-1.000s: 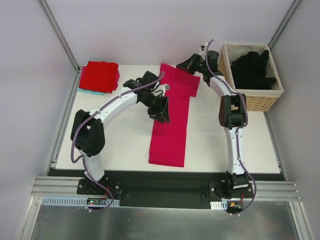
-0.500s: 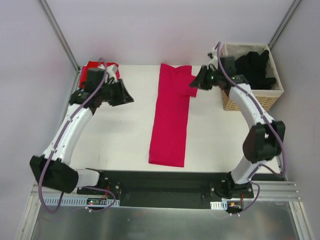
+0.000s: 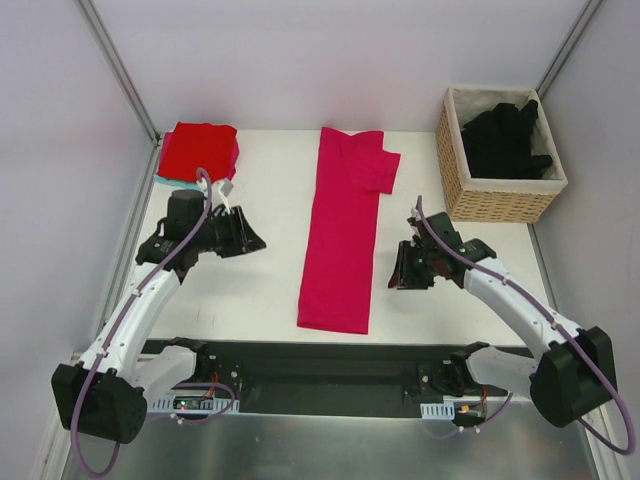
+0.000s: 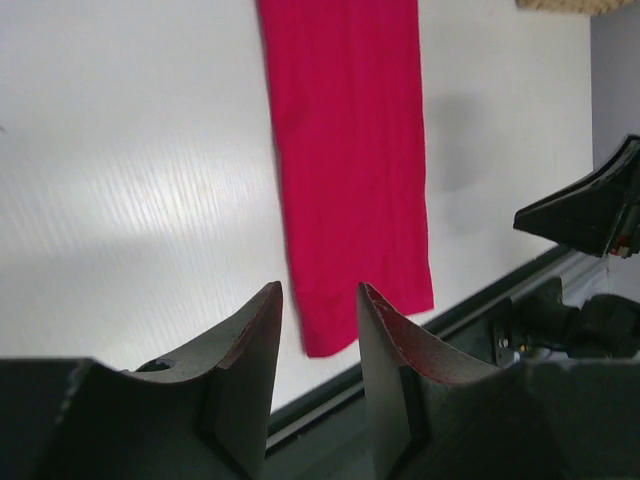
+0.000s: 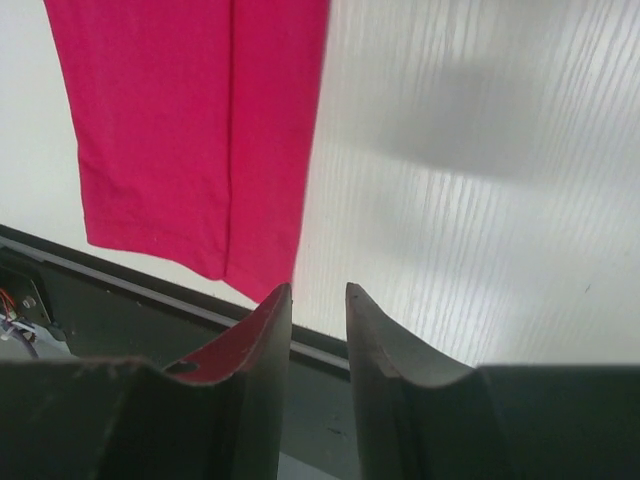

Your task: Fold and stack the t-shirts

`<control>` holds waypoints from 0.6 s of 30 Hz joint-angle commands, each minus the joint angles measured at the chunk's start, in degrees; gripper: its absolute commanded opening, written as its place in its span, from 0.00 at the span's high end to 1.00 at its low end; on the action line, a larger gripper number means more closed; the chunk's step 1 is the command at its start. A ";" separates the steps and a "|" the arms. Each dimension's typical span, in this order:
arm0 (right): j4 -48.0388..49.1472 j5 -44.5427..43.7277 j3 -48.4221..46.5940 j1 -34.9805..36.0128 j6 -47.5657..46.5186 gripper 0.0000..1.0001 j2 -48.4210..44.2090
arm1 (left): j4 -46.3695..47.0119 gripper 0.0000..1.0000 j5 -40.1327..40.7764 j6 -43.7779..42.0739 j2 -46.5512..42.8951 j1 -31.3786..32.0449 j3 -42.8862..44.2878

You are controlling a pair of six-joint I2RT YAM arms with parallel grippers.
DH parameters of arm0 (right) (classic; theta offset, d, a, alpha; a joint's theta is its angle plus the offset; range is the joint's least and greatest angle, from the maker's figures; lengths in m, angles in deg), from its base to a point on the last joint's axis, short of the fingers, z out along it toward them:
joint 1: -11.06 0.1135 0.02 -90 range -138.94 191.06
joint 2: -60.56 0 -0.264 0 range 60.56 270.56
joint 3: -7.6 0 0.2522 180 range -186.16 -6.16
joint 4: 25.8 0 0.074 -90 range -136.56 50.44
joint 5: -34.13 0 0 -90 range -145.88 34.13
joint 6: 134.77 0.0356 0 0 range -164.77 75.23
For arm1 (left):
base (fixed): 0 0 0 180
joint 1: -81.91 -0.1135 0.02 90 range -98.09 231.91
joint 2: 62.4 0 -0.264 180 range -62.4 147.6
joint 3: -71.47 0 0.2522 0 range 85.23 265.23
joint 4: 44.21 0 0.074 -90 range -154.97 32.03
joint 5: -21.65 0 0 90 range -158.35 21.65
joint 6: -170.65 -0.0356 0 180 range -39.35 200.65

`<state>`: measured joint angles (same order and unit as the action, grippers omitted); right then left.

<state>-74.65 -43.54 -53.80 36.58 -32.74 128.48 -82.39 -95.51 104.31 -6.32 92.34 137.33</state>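
The long t-shirt [image 3: 342, 240] lies centre, the folded t-shirt [image 3: 200, 150] far left, the basket [image 3: 500, 205] far right.

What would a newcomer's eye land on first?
The magenta-pink t-shirt, folded into a long strip down the middle of the table, flanked by the left gripper and right gripper, both empty. Then the folded red t-shirt far left and the wicker basket of black t-shirts far right.

The t-shirt [image 3: 343, 240] is matt cloth, the basket [image 3: 497, 205] rough woven wicker.

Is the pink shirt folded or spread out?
Partly folded: the pink shirt lies flat as a long narrow strip, one sleeve sticking out at the far end.
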 commanded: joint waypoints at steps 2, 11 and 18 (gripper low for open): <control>0.88 0.64 6.23 1.82 7.65 0.67 -5.25 | 2.37 0.66 -7.82 2.36 -1.22 0.20 -8.23; 15.98 8.04 9.58 6.03 10.55 0.66 7.48 | 4.73 0.70 -7.38 3.59 1.40 0.11 -14.12; 21.55 9.20 11.25 7.79 12.31 0.66 11.53 | 4.83 0.70 -7.29 2.80 -1.93 0.20 -17.02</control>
<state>-58.65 -36.32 -42.78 43.38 -22.40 138.89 -79.29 -101.06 107.09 -5.36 92.34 121.81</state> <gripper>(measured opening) 0.338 0.298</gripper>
